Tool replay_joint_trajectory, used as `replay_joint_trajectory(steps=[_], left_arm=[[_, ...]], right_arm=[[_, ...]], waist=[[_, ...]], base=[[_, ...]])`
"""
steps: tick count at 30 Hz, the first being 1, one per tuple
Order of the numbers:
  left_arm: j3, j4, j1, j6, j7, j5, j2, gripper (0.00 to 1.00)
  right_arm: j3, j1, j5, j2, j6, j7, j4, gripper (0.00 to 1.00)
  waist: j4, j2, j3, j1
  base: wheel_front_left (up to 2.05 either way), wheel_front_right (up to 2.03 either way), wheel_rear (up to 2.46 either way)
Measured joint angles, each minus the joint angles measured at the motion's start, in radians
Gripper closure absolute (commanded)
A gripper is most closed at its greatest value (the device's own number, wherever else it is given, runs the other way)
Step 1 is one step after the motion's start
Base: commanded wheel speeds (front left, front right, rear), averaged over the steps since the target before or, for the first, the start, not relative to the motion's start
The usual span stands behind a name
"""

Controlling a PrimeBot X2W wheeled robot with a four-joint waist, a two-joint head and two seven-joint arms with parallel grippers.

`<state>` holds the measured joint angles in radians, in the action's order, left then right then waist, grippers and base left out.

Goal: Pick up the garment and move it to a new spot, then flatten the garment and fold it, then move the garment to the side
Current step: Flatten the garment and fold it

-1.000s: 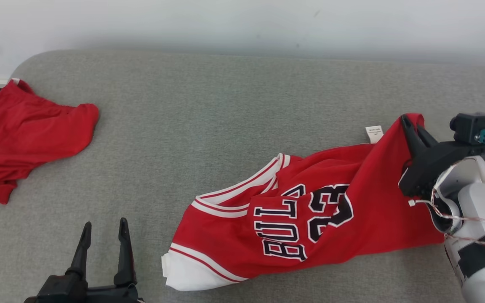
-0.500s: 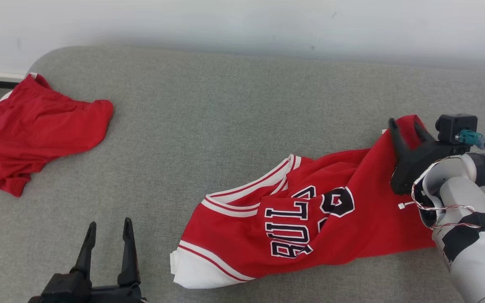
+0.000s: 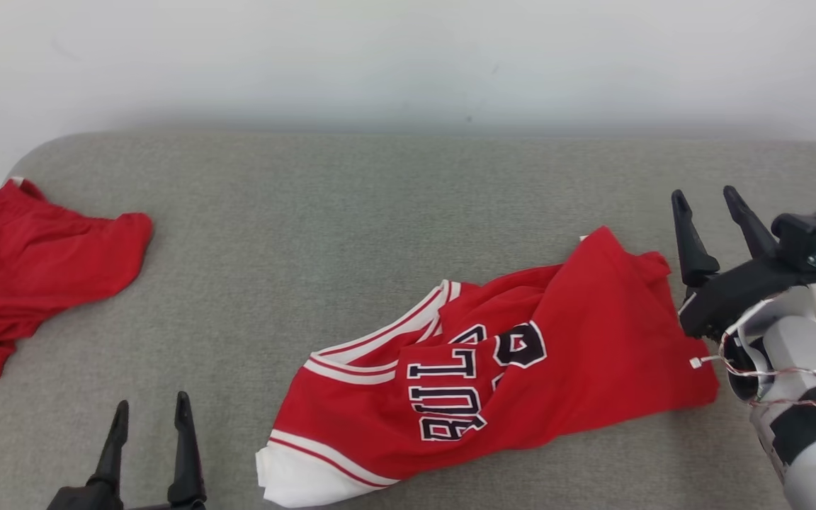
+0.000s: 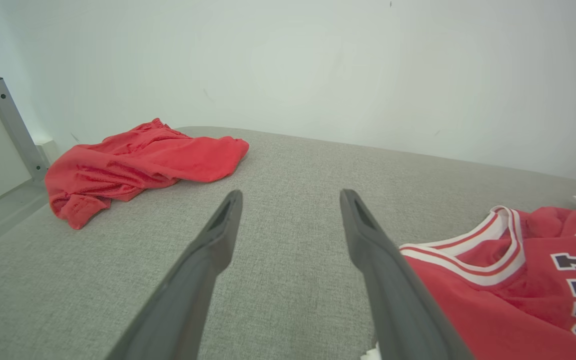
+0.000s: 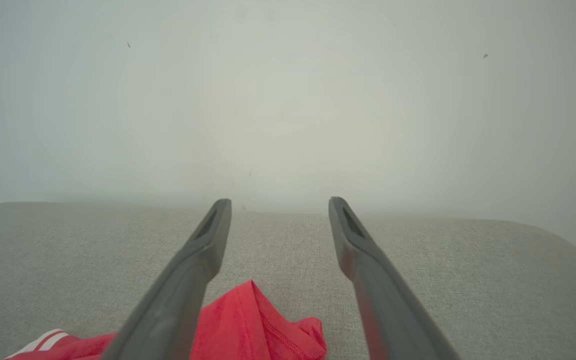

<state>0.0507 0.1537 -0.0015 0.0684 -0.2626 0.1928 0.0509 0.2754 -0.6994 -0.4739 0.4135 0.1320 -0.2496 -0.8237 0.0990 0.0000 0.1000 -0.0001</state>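
Nearest me, my left claw (image 3: 151,400) hung wide open and empty over the grey worktop (image 3: 380,234). The jersey (image 3: 557,368) lay crumpled just to its right, on the worktop's right half. Its long axis ran from a white-trimmed near-left end up to a far-right peak. My right claw (image 3: 704,193), fingers spread and holding nothing, stood just beside that far-right end, so I judged it the nearer arm for flattening. Far off to the left lay another red garment (image 3: 40,262).
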Motion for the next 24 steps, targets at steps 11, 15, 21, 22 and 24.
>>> replay_joint_trajectory(steps=[11, 15, 21, 22, 24], left_arm=[[0.046, -0.017, 0.022, 0.011, 0.000, -0.013, 0.000, 0.00], [0.046, -0.018, 0.022, 0.012, 0.000, -0.013, 0.000, 0.00], [0.047, -0.021, 0.022, 0.012, 0.000, -0.016, 0.000, 0.00], [0.047, -0.022, 0.022, 0.012, 0.000, -0.017, 0.000, 0.00], [0.046, -0.022, 0.022, 0.012, 0.000, -0.020, 0.000, 0.00]], right_arm=[[-0.156, 0.268, 0.061, -0.009, 0.000, -0.014, 0.324, 0.00], [-0.211, 0.388, 0.098, -0.035, 0.000, -0.015, 0.437, 0.00], [-0.258, 0.541, 0.138, -0.099, 0.000, 0.000, 0.586, 0.00], [-0.264, 0.562, 0.149, -0.108, 0.000, 0.006, 0.604, 0.00], [-0.278, 0.604, 0.163, -0.128, 0.000, 0.019, 0.633, 0.00]], waist=[[-0.079, 0.0000, -0.028, 0.0000], [-0.096, 0.0000, -0.029, 0.0000], [-0.108, 0.0000, -0.029, 0.0000], [-0.109, -0.0001, -0.029, 0.0000], [-0.109, 0.0000, -0.027, 0.0000]], base=[[0.00, 0.00, 0.00], [0.00, 0.00, 0.00], [0.00, 0.00, 0.00], [0.00, 0.00, 0.00], [0.00, 0.00, 0.00]])
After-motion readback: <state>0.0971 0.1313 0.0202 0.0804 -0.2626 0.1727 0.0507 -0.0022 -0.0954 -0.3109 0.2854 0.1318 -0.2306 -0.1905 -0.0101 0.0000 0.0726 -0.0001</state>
